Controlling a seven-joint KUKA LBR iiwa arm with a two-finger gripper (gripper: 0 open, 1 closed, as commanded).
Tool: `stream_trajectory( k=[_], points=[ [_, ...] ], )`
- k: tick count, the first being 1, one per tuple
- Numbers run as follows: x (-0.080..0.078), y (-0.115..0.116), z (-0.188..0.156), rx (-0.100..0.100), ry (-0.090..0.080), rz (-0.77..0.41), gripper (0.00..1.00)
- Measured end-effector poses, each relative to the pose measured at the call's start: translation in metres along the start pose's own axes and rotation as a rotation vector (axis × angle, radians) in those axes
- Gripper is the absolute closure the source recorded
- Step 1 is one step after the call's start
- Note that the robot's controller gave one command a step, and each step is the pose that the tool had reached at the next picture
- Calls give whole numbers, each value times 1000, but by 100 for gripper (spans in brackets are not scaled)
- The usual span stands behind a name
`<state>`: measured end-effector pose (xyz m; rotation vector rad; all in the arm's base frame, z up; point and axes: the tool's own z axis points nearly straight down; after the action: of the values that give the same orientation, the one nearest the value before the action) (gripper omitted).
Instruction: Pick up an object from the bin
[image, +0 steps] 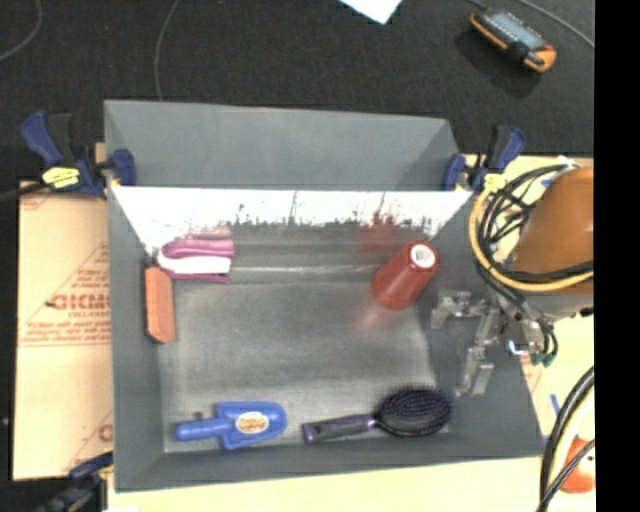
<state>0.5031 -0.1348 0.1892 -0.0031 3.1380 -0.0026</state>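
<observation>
Grey metal fingers of the pincer (458, 346) stood spread apart with nothing between them, near the bin's (300, 472) right wall, between a red bottle (400, 280) lying just beside them and a dark hairbrush (415, 412).
</observation>
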Motion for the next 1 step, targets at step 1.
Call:
stream_trajectory(
  k=[1],
  points=[
    [-9,-3,116,1,0,-213,0]
  ],
)
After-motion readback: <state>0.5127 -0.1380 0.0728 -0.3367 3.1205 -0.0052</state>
